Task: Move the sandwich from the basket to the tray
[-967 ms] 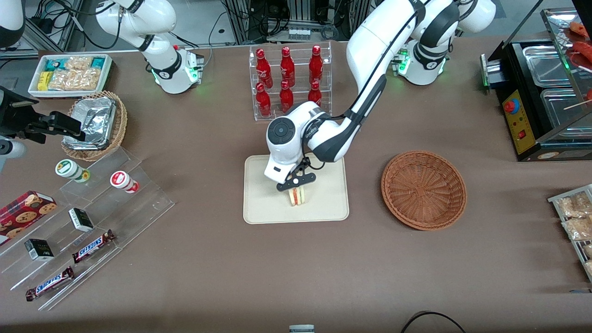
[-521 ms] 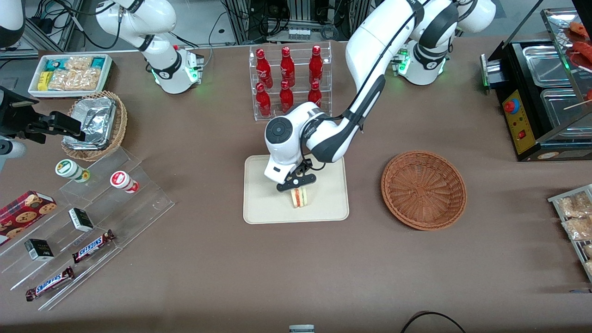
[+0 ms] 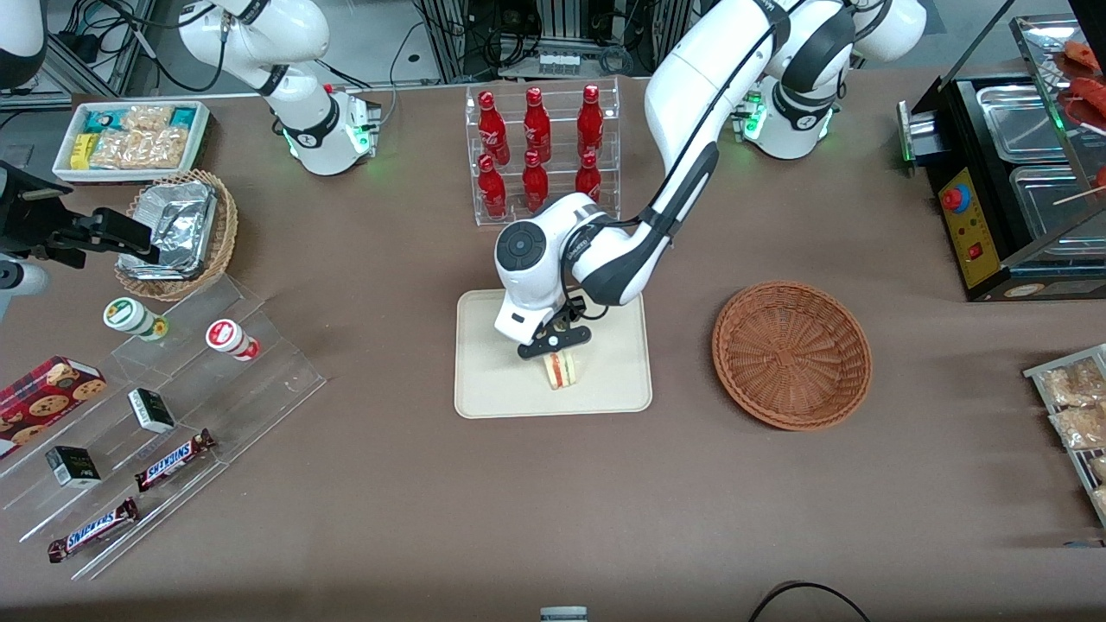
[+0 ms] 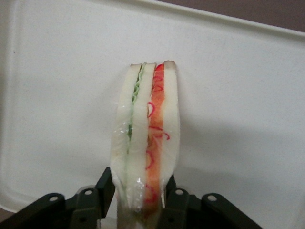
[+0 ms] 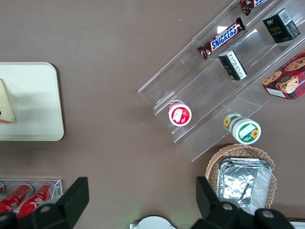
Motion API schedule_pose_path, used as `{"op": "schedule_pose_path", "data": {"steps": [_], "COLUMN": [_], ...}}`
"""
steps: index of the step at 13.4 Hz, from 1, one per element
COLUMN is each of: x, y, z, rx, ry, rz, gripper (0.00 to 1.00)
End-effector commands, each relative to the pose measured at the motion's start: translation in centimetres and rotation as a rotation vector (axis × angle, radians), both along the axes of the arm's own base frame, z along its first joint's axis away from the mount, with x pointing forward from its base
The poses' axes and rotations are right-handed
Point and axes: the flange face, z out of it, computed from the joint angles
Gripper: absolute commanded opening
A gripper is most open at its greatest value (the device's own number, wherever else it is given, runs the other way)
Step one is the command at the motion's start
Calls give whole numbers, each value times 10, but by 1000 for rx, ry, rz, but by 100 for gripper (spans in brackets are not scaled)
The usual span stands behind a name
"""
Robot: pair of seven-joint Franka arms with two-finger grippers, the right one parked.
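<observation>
The sandwich [image 3: 562,370], a pale wedge with red and green filling, stands on its edge on the cream tray [image 3: 492,389]. My left gripper [image 3: 554,340] is right above it, and its black fingers [image 4: 106,185] are on either side of the sandwich [image 4: 145,138], but it is opening, not shut on it. The tray surface [image 4: 238,95] lies all around the sandwich. The reddish-brown wicker basket [image 3: 791,353] is empty and sits beside the tray, toward the working arm's end. In the right wrist view, a corner of the sandwich [image 5: 5,107] shows on the tray [image 5: 33,100].
A clear rack of red bottles [image 3: 540,147] stands farther from the camera than the tray. A foil-lined basket [image 3: 177,231], a white snack bin [image 3: 130,138] and a clear stepped shelf of snacks [image 3: 164,415] lie toward the parked arm's end. A black food warmer [image 3: 1020,173] stands at the working arm's end.
The sandwich has tilted a little and shifted slightly toward the basket on the tray. The gripper has stayed almost in place above it.
</observation>
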Motion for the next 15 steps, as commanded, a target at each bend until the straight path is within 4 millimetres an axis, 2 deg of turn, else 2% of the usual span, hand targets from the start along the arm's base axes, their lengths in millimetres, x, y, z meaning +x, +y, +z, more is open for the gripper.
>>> {"op": "schedule_pose_path", "data": {"steps": [1,4,6,8,11,13,15], "x": [3,10,15,19,20,28,42], "y": [-5,-3,1,4,6,27,65], "z": [37,85,106,118,120,147,175], "rx": [-6,-51,-69,-77,-58,-40,2], "ry": [-49,-99,-125,-142,-155,-151,-102], "rz": [11,18,24,30,11,32,9], "gripper": [100,100,100,100,100,100,100]}}
